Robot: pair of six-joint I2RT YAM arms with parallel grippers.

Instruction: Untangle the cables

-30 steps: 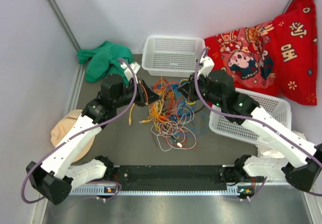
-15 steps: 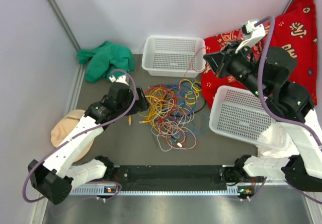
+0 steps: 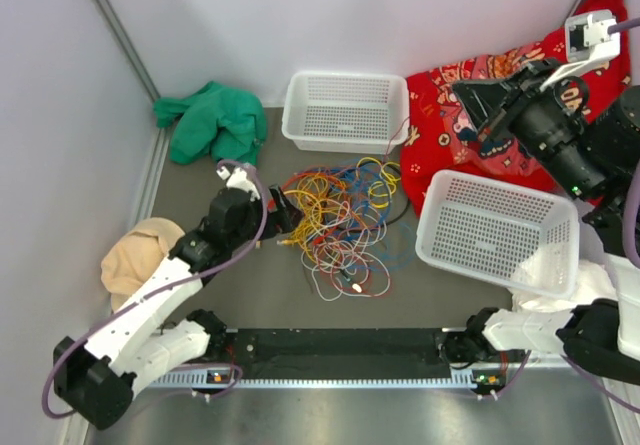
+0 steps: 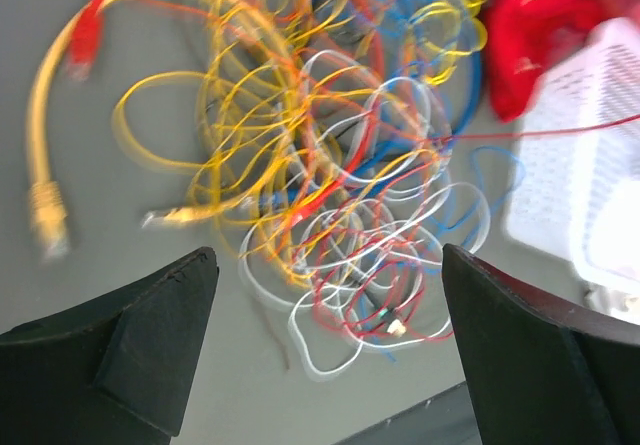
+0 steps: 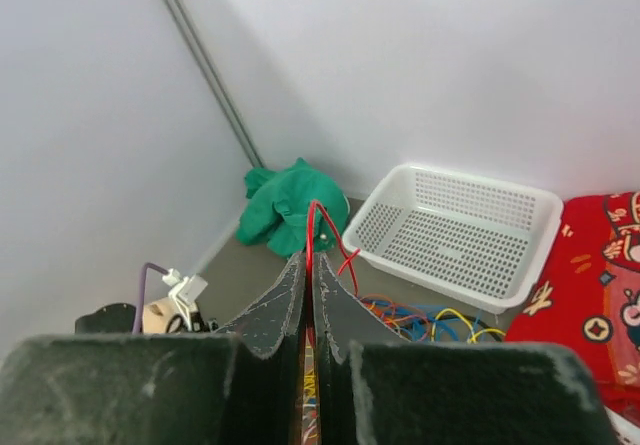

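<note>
The red wire (image 5: 309,227), seemingly alone, is clamped in the right gripper (image 5: 308,263) and is best drawn slowly from the cables (image 3: 340,210) toward 2 o'clock; the jaws of the left gripper (image 4: 325,265) are spread.

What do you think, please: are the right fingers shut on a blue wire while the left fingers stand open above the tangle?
Not quite: the right wrist view shows the wire in the right fingers is red, not blue. The left fingers do stand open above the tangle.
</note>
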